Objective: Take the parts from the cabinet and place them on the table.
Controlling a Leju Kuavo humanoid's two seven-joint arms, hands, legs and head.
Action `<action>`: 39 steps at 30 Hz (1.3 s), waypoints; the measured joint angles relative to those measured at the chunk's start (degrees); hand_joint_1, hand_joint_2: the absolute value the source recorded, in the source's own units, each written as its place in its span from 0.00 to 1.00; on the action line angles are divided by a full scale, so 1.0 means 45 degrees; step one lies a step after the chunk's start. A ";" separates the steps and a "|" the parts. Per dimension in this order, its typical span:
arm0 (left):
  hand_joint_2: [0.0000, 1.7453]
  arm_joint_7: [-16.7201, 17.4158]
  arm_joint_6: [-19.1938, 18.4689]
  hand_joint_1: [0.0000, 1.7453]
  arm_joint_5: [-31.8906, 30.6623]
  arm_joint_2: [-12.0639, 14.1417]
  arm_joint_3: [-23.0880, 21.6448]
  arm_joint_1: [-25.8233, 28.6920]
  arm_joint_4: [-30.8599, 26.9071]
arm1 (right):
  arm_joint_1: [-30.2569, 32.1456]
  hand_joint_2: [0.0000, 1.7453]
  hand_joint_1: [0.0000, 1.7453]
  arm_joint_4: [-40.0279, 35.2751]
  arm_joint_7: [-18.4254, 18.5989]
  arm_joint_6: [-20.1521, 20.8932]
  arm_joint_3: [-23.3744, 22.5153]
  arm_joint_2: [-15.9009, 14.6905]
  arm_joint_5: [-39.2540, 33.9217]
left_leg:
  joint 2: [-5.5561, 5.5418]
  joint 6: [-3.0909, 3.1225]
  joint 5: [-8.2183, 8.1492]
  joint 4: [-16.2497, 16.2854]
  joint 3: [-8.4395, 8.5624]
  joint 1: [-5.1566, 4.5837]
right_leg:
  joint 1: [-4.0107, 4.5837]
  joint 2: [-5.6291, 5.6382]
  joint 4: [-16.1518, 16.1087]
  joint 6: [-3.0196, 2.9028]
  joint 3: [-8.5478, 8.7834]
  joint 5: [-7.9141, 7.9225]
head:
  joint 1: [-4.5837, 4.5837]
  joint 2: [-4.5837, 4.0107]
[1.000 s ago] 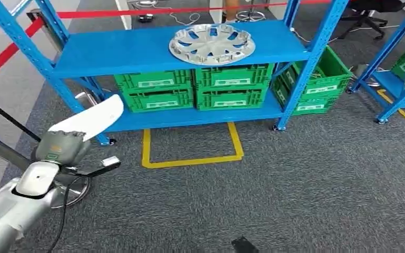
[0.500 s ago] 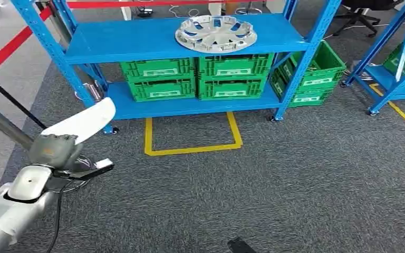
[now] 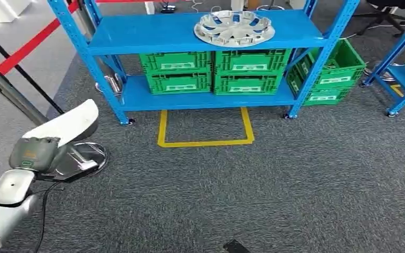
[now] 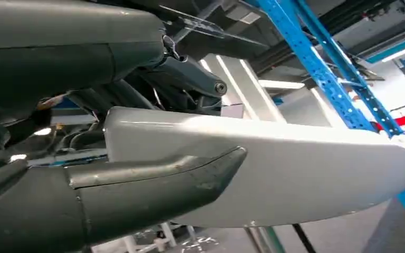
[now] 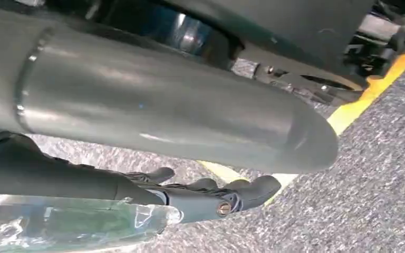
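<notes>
- Head view: green crates (image 3: 213, 71) sit on the lower shelf of the blue rack (image 3: 205, 32); what is inside them cannot be told. A silver wheel cover (image 3: 234, 28) lies flat on the top shelf. The left hand (image 3: 34, 153) grips a long white part (image 3: 66, 124), its long axis slanting up toward the rack.
- Left wrist view: thumb and fingers clamp the white part.
- Right wrist view: the right hand (image 5: 211, 197) holds something clear (image 5: 74, 224).
</notes>
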 joint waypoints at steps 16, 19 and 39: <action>1.00 -0.0015 -0.0053 1.00 0.0000 0.0126 0.0000 -0.0102 -0.0160 | -0.0034 0.00 0.00 0.0000 -0.0044 0.0033 0.0010 0.0078 -0.0068 | 0.0963 0.0341 -0.0124 -0.0608 0.1001 0.0267 | -0.0108 -0.0641 0.0487 0.0734 -0.0373 -0.0308 | 0.0087 0.0000; 1.00 -0.0292 -0.0083 1.00 0.0000 0.0063 0.0019 -0.0187 -0.0156 | 0.0068 0.00 0.00 0.0000 -0.0078 0.0058 0.0010 0.0078 -0.0136 | 0.0407 0.0480 0.0113 -0.0683 0.0804 0.0207 | -0.0018 -0.0132 0.3637 0.0657 -0.1674 -0.1859 | 0.0166 0.0000; 1.00 -0.2507 -0.1564 1.00 0.0024 0.0826 0.1555 -0.0905 -0.0914 | 0.0124 0.00 0.00 0.0005 -0.0253 -0.0020 -0.0010 0.0078 -0.0748 | 0.0951 -0.0131 0.0136 0.0807 -0.0210 0.0211 | 0.0033 -0.1157 -0.0046 0.0051 0.0245 -0.0192 | -0.0155 0.0000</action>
